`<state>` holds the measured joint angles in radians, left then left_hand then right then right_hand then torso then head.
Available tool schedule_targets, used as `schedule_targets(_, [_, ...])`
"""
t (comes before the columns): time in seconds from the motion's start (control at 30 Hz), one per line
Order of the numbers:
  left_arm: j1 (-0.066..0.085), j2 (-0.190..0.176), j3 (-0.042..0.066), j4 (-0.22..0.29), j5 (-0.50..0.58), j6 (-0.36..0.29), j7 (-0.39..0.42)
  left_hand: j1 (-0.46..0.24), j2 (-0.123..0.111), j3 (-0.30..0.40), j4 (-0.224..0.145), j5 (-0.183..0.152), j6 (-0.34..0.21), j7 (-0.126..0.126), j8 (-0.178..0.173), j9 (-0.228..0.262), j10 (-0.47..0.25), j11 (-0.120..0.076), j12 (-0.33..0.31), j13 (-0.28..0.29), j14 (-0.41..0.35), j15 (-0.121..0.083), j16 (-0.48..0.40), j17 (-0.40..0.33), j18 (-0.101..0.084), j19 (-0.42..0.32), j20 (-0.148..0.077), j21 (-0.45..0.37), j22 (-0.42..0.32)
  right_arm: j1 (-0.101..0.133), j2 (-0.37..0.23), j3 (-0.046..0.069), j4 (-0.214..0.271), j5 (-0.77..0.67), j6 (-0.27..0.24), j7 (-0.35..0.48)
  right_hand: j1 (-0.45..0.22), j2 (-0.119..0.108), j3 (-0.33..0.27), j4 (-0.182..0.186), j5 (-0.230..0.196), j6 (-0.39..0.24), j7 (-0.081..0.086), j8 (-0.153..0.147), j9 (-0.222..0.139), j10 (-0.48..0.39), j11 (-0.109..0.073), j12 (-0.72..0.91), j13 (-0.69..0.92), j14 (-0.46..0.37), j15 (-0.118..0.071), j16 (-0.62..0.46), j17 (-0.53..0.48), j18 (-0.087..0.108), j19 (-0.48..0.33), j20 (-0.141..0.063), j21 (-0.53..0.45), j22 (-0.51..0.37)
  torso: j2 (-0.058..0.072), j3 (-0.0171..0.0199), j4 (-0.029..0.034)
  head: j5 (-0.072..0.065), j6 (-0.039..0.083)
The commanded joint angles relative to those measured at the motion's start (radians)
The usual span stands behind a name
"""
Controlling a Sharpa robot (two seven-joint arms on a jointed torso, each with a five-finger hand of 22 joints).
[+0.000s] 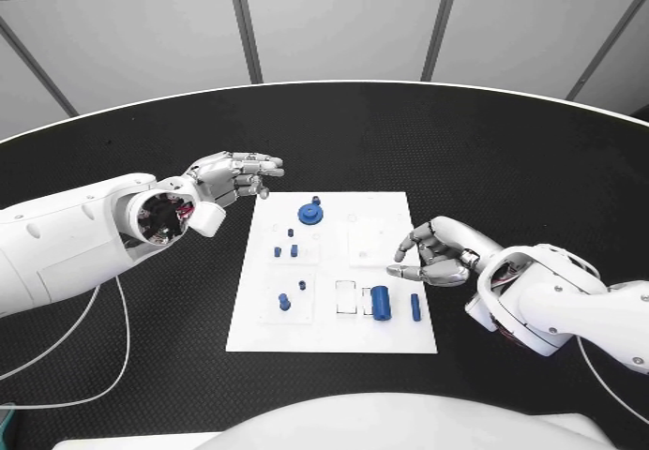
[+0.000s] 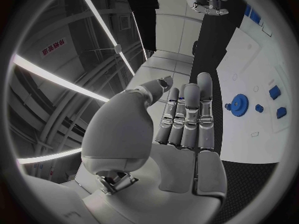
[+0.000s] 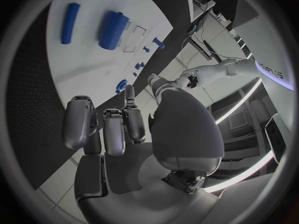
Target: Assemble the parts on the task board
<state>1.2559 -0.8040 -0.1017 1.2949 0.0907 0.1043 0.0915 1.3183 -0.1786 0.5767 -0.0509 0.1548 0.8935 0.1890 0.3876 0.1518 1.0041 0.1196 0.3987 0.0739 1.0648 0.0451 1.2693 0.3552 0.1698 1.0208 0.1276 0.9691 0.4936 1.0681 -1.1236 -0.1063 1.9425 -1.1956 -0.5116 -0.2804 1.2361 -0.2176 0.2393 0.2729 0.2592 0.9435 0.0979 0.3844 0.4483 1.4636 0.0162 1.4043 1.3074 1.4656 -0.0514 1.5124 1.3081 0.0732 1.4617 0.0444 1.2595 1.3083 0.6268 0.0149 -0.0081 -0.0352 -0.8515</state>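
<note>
The white task board (image 1: 339, 333) lies mid-table. A blue gear-shaped part (image 1: 311, 214) stands near its far edge, with small blue pegs (image 1: 285, 250) below it. A thick blue cylinder (image 1: 382, 303) and a slim blue rod (image 1: 415, 307) lie near the right front. My left hand (image 1: 237, 175) hovers off the board's far left corner, fingers straight, holding nothing. My right hand (image 1: 435, 253) hangs over the board's right edge, fingers loosely bent, nothing in it. The left wrist view shows the left hand (image 2: 187, 119) beside the gear (image 2: 238, 104). The right wrist view shows the right hand (image 3: 118, 129), cylinder (image 3: 112, 30) and rod (image 3: 70, 22).
Two clear rectangular pieces (image 1: 355, 299) sit on the board left of the cylinder. The black round table (image 1: 474, 150) spreads around the board, its pale rim curving across the back. A thin cable (image 1: 115, 347) loops under the left arm.
</note>
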Motion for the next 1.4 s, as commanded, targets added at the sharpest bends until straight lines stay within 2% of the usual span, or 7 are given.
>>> schedule_targets(0.03, [0.0, -0.001, 0.0, -0.001, 0.0, 0.0, 0.0, 0.003, 0.004, -0.008, 0.0, 0.002, -0.002, 0.002, -0.005, -0.002, -0.003, 0.003, -0.004, 0.0, -0.005, -0.001, 0.004, -0.002, 0.016, 0.002, 0.004, -0.006, -0.001, -0.024, -0.015, -0.001, 0.006, -0.024, -0.007, -0.04, 0.014, 0.004, -0.019, 0.009, 0.006, -0.013, 0.001, 0.01, 0.013, 0.019, 0.001, 0.022, 0.101, 0.083, -0.002, 0.01, 0.133, -0.013, 0.038, 0.003, 0.016, 0.11, -0.004, 0.007, -0.0135, -0.012, -0.002])
schedule_targets(0.23, [0.0, 0.001, 0.0, -0.001, 0.0, 0.003, -0.001, 0.003, 0.004, -0.008, 0.0, 0.002, -0.002, 0.002, -0.005, -0.002, -0.003, 0.003, -0.004, 0.0, -0.005, -0.001, 0.004, -0.002, 0.016, 0.002, 0.004, -0.006, -0.001, -0.042, -0.005, -0.002, 0.005, -0.076, -0.01, -0.117, 0.011, 0.007, -0.04, 0.016, 0.005, -0.021, 0.002, 0.015, 0.022, 0.026, 0.002, 0.036, 0.119, 0.085, -0.001, 0.015, 0.145, -0.016, 0.042, 0.004, 0.035, 0.122, -0.007, 0.0067, -0.018, -0.012, -0.004])
schedule_targets(0.33, [0.0, 0.002, 0.0, -0.001, 0.0, 0.003, -0.001, 0.003, 0.004, -0.009, 0.001, 0.002, -0.002, 0.002, -0.005, -0.002, -0.003, 0.003, -0.004, 0.0, -0.005, 0.0, 0.004, -0.002, 0.016, 0.002, 0.004, -0.006, -0.001, -0.049, 0.011, -0.004, -0.001, -0.085, -0.011, -0.147, 0.006, 0.008, -0.056, 0.017, 0.002, -0.027, 0.003, 0.016, 0.026, 0.026, 0.003, 0.037, 0.121, 0.085, 0.0, 0.017, 0.148, -0.017, 0.042, 0.005, 0.037, 0.124, -0.008, 0.0042, -0.0166, -0.011, -0.01])
schedule_targets(0.43, [0.0, 0.002, 0.0, 0.0, 0.0, 0.002, -0.002, 0.003, 0.004, -0.009, 0.001, 0.002, -0.002, 0.002, -0.005, -0.002, -0.003, 0.003, -0.004, 0.0, -0.005, 0.0, 0.004, -0.002, 0.016, 0.002, 0.004, -0.006, -0.001, -0.057, 0.03, -0.004, -0.008, -0.09, -0.014, -0.168, -0.002, 0.015, -0.076, 0.018, 0.006, -0.032, 0.003, 0.018, 0.032, 0.025, 0.004, 0.038, 0.123, 0.085, 0.0, 0.018, 0.151, -0.017, 0.042, 0.006, 0.04, 0.127, -0.007, 0.0019, -0.0157, -0.012, -0.009])
schedule_targets(0.63, [0.0, 0.001, 0.0, 0.003, 0.0, 0.003, -0.002, 0.003, 0.004, -0.009, 0.001, 0.002, -0.002, 0.002, -0.005, -0.002, -0.003, 0.003, -0.004, 0.0, -0.005, 0.0, 0.004, -0.002, 0.016, 0.002, 0.004, -0.006, -0.001, -0.064, 0.064, -0.005, -0.021, -0.093, -0.008, -0.189, -0.015, 0.023, -0.105, 0.018, 0.009, -0.038, 0.004, 0.02, 0.038, 0.024, 0.005, 0.036, 0.124, 0.085, 0.001, 0.019, 0.152, -0.017, 0.041, 0.007, 0.041, 0.129, -0.005, 0.0012, -0.015, -0.006, -0.012])
schedule_targets(1.2, [0.0, -0.004, 0.0, 0.008, 0.0, 0.001, -0.003, 0.003, 0.004, -0.009, 0.001, 0.002, -0.002, 0.002, -0.005, -0.002, -0.003, 0.003, -0.004, 0.0, -0.005, 0.0, 0.004, -0.002, 0.016, 0.002, 0.004, -0.006, -0.001, -0.089, 0.119, -0.006, -0.047, -0.094, 0.028, -0.218, -0.037, 0.045, -0.155, 0.02, 0.013, -0.034, 0.001, 0.03, 0.05, 0.024, 0.003, 0.036, 0.128, 0.086, 0.0, 0.021, 0.156, -0.018, 0.041, 0.007, 0.048, 0.136, -0.003, 0.0059, -0.0168, 0.004, -0.016])
schedule_targets(1.4, [0.0, -0.007, 0.0, 0.01, 0.0, 0.001, -0.003, 0.001, 0.005, -0.01, 0.003, 0.002, -0.002, 0.002, -0.005, -0.002, -0.003, 0.003, -0.004, 0.0, -0.006, 0.0, 0.005, -0.002, 0.016, 0.002, 0.004, -0.008, -0.002, -0.121, 0.138, -0.006, -0.061, -0.095, 0.032, -0.223, -0.039, 0.048, -0.16, 0.019, 0.014, -0.032, 0.0, 0.031, 0.052, 0.023, 0.002, 0.035, 0.128, 0.086, 0.0, 0.021, 0.157, -0.018, 0.041, 0.007, 0.047, 0.136, -0.001, 0.0078, -0.0166, 0.007, -0.018])
